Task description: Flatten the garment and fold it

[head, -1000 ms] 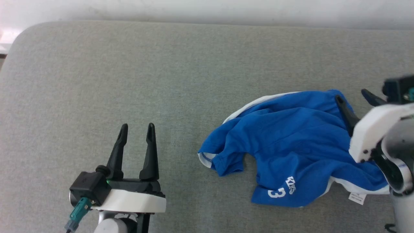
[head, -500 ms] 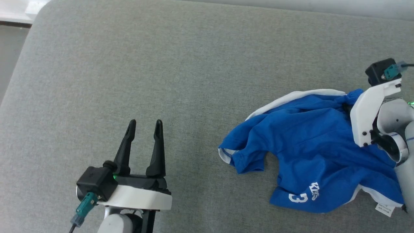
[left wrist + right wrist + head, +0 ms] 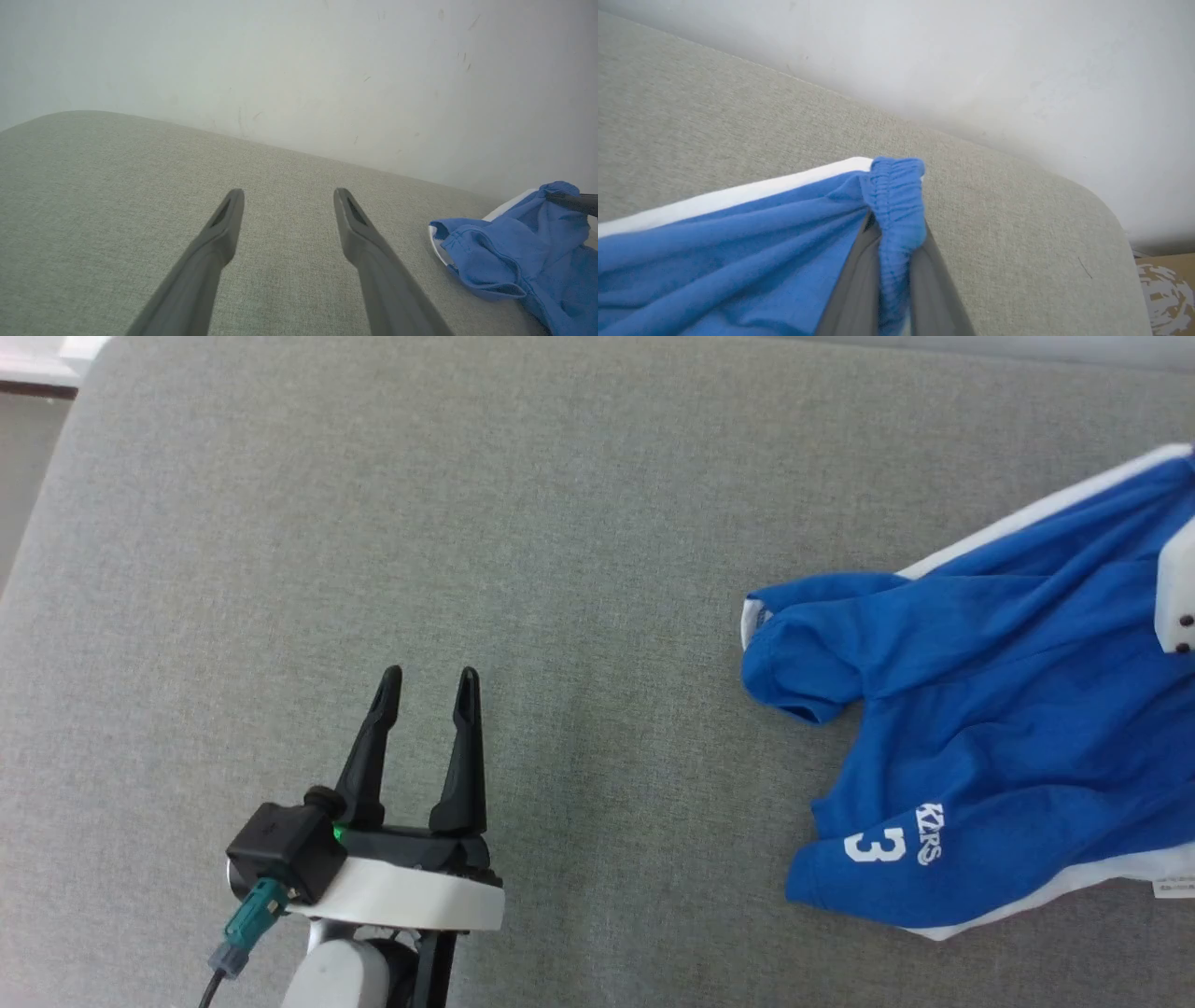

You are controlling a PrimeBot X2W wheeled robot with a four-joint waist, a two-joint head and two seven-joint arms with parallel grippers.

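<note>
Lying crumpled near the grey cushion's (image 3: 467, 523) right edge, the blue, white-striped shorts (image 3: 990, 709) have their waistband (image 3: 896, 196) clenched in the right gripper (image 3: 895, 247); the left gripper (image 3: 429, 677) is released.

garment (image 3: 990, 747): lay on the padded surface (image 3: 560, 523), at its right side
left gripper (image 3: 428, 674): hung over the surface, well left of the garment
right gripper (image 3: 896, 228): at the garment's far edge
wall (image 3: 299, 70): behind the surface
</note>
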